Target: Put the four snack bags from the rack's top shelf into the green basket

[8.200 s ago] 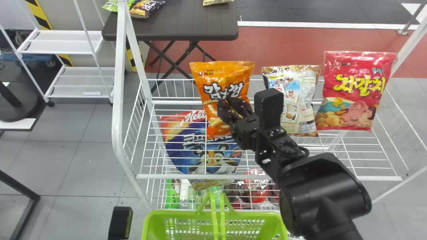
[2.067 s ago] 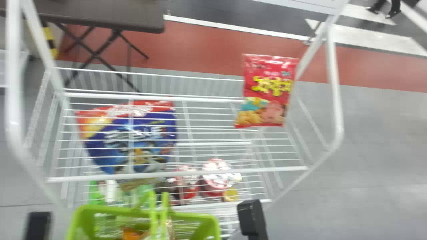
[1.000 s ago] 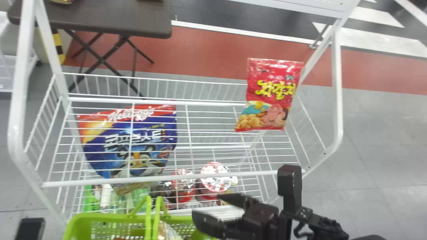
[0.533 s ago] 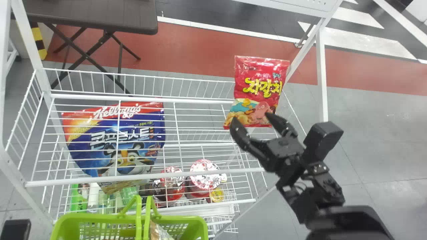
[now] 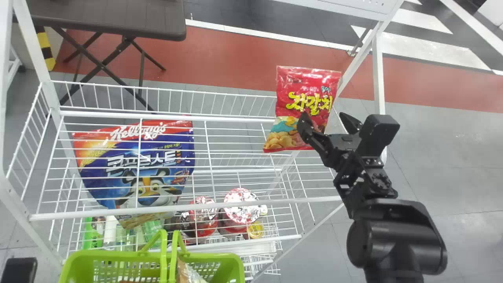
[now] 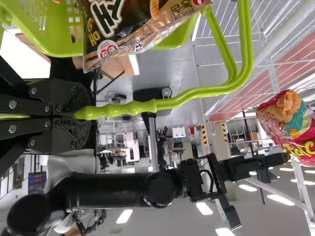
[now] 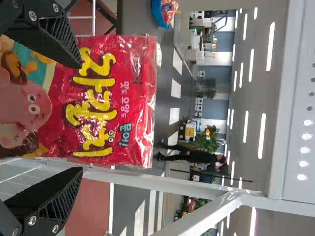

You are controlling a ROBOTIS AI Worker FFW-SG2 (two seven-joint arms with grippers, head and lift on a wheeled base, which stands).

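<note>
Red snack bag (image 5: 310, 84) stands upright on the top shelf (image 5: 94, 213), right in front of the right pincer (image 5: 323, 114), which is spread wide. I'd centre it across the bag, close gently so it doesn't pop, lift straight up, then swing left. Green basket (image 5: 232, 260) is nearer the robot, left of that pincer; left pincer (image 6: 84, 114) is clamped on its handle (image 6: 197, 93).

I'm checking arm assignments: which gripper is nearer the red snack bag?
Right. The right gripper is close by the red snack bag, its fingers open; the left gripper is farther off, closed on the green basket's handle.
</note>
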